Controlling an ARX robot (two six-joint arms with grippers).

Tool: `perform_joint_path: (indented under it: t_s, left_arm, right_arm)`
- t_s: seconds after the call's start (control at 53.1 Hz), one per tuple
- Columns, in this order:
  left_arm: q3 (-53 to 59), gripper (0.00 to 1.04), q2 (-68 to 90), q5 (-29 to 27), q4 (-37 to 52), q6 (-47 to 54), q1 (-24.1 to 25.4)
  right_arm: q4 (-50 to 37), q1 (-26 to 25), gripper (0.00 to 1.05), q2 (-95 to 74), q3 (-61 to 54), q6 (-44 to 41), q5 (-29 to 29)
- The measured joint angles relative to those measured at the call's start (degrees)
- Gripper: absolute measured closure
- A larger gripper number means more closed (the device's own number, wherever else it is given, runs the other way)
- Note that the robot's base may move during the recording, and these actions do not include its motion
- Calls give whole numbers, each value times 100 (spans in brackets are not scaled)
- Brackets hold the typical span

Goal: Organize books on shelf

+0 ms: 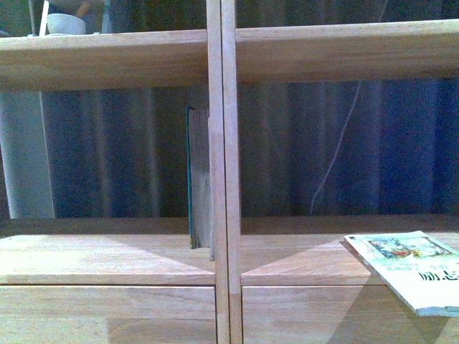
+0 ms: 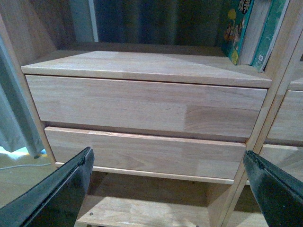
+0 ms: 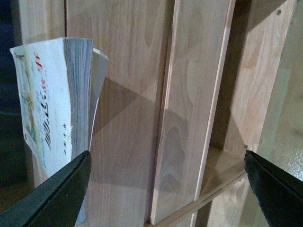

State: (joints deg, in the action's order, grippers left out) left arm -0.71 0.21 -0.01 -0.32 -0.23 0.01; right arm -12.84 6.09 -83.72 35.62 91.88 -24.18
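The light wood shelf [image 1: 221, 143] fills the front view, and neither gripper shows there. The teal book [image 1: 195, 188] stands upright in the left compartment, against the double central upright. It also shows in the left wrist view [image 2: 239, 28], above the drawers. The white paperback [image 1: 410, 269] lies flat in the right compartment and overhangs the front edge. In the right wrist view the paperback [image 3: 49, 109] is beside one finger. My left gripper [image 2: 168, 189] is open and empty, facing the two left drawer fronts [image 2: 142, 104]. My right gripper [image 3: 168, 189] is open and empty before the drawer fronts [image 3: 189, 94].
A pale bowl [image 1: 66, 24] sits on the upper shelf at the left. A dark blue curtain [image 1: 373, 143] and a thin white cable [image 1: 337, 150] hang behind the shelf. A grey curtain [image 2: 12, 118] hangs beside the shelf's left side.
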Motion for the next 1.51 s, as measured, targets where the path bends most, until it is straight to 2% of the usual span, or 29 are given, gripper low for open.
perform_joint_path:
  t_s: [0.49, 0.961, 1.507]
  left_arm:
    - [0, 7, 0, 0, 0, 0, 0]
    - [0, 7, 2, 0, 0, 0, 0]
    - [0, 7, 2, 0, 0, 0, 0]
  right_arm:
    - [87, 105, 7, -260, 802, 332, 107]
    - [-212, -146, 7, -1027, 1460, 575, 321]
    - [-118, -376, 7, -1556, 2251, 737, 455]
